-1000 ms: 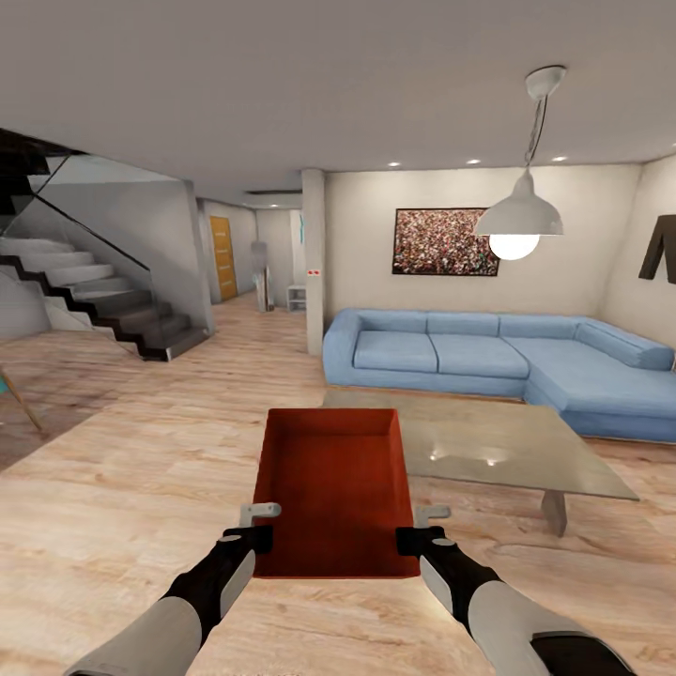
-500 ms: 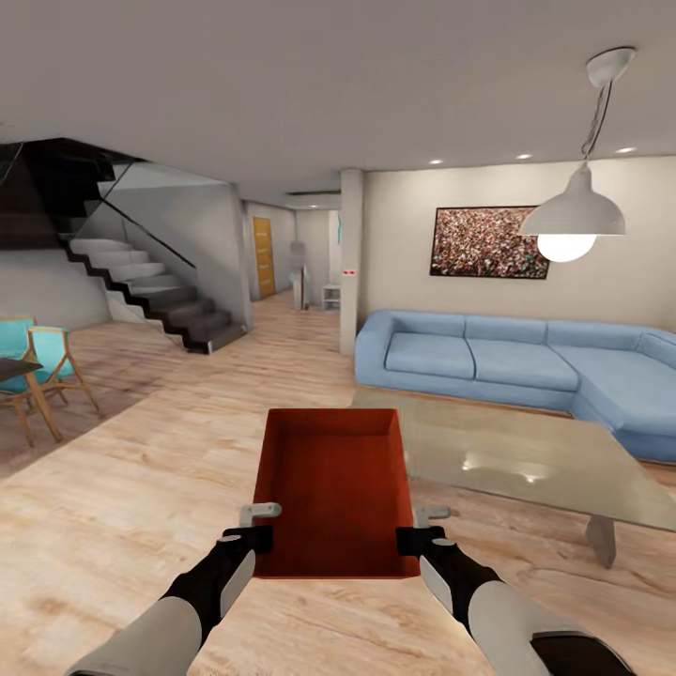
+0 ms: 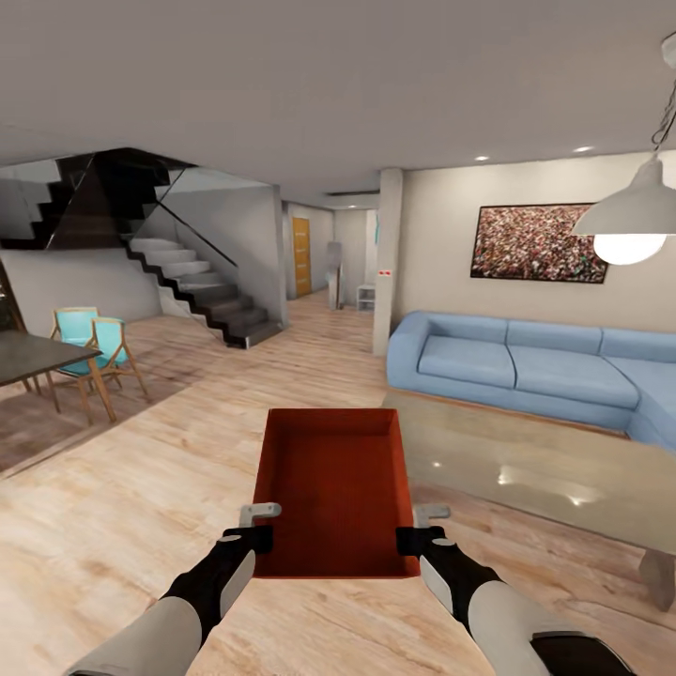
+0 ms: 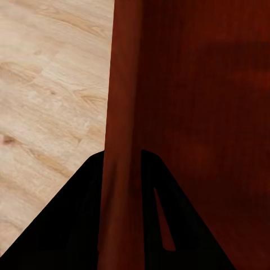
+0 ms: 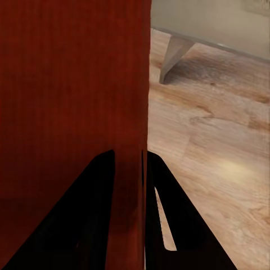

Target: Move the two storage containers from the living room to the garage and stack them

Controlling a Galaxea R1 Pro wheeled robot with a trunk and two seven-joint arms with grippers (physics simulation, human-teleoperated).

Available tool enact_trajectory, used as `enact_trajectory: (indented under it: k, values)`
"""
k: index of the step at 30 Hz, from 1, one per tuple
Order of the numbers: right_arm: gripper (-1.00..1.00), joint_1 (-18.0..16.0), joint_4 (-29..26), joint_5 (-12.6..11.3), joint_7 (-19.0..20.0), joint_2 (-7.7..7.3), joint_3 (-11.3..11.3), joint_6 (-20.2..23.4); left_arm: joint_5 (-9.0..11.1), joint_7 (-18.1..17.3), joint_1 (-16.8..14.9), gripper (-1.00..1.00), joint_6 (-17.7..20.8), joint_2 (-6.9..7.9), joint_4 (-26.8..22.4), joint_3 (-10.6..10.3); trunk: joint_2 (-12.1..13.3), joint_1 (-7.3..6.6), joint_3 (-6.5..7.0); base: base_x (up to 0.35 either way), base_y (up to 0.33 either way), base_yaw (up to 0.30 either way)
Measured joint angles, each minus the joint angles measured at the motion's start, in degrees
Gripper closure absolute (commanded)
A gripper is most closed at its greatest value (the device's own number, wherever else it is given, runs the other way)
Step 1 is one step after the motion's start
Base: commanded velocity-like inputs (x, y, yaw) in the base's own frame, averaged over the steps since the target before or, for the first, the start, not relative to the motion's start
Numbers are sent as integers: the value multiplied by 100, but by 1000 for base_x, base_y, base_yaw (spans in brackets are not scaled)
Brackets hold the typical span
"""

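Left fingers (image 4: 121, 208) clamped on the left wall of the storage container (image 3: 334, 488), one finger inside, one outside. Right fingers (image 5: 129, 208) pinching the right wall the same way. Left gripper (image 3: 255, 526) and right gripper (image 3: 421, 528) at the near corners, black-sleeved arms reaching in from below. Container held level out front, open top up, nothing inside — above the light wood-plank floor (image 3: 113, 507) of the living room. Just to the right, a glass-topped bench (image 3: 545, 469); beyond it a blue sofa (image 3: 526, 361). Farther left — staircase (image 3: 202, 291), turquoise chairs (image 3: 94, 343).
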Motion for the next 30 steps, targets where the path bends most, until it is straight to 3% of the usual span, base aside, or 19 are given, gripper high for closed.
enact_trajectory:
  k: [30]
  values:
    - [100, 0, 0, 1, 0, 0, -1, 0, 0, 1, 0, 100, 0, 0, 0, 0, 0, 0, 0, 0, -95, 268]
